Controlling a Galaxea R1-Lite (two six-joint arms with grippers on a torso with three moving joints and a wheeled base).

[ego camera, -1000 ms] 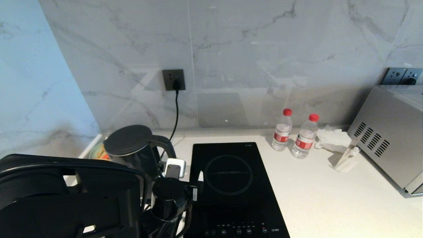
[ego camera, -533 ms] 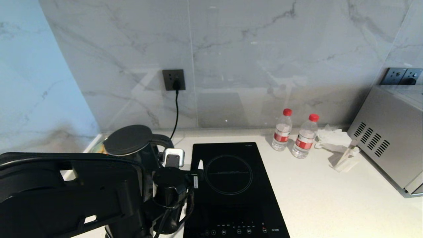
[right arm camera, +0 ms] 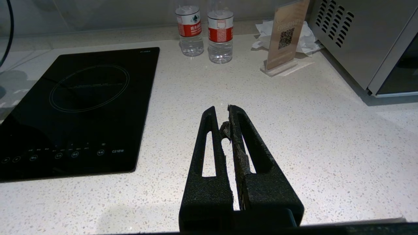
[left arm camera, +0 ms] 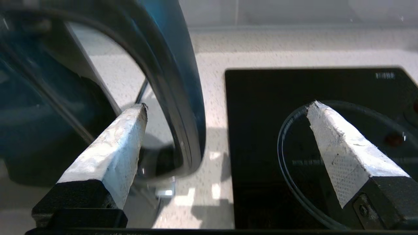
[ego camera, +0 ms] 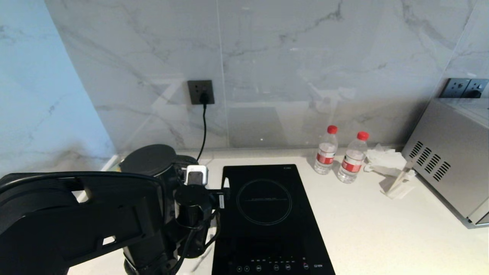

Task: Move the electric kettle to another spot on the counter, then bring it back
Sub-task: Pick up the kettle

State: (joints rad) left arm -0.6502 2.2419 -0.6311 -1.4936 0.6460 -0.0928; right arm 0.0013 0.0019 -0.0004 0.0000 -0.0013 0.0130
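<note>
The tall glossy black plastic electric kettle (ego camera: pixel 153 172) with its flat round dark grey lid is seen at the lower left of the head view, standing on the white speckled stone counter (ego camera: pixel 374 229) just left of the flat black glass induction hob (ego camera: pixel 267 217). Much of its body is hidden behind the black left arm.

In the left wrist view the left gripper (left arm camera: pixel 225 130) is spread wide, and the kettle's black loop handle (left arm camera: pixel 183 98) is straddled: one white-padded finger (left arm camera: pixel 114 150) is inside the loop, the other over the hob. No contact is visible yet.

The step in hand is judged to be the grasp of the handle. It would best be done with the handle centred between the pads and taken high, near the body, so that tilting under the kettle's weight is limited.

The right gripper (right arm camera: pixel 228 114) is pressed closed and empty, parked over bare counter.
</note>
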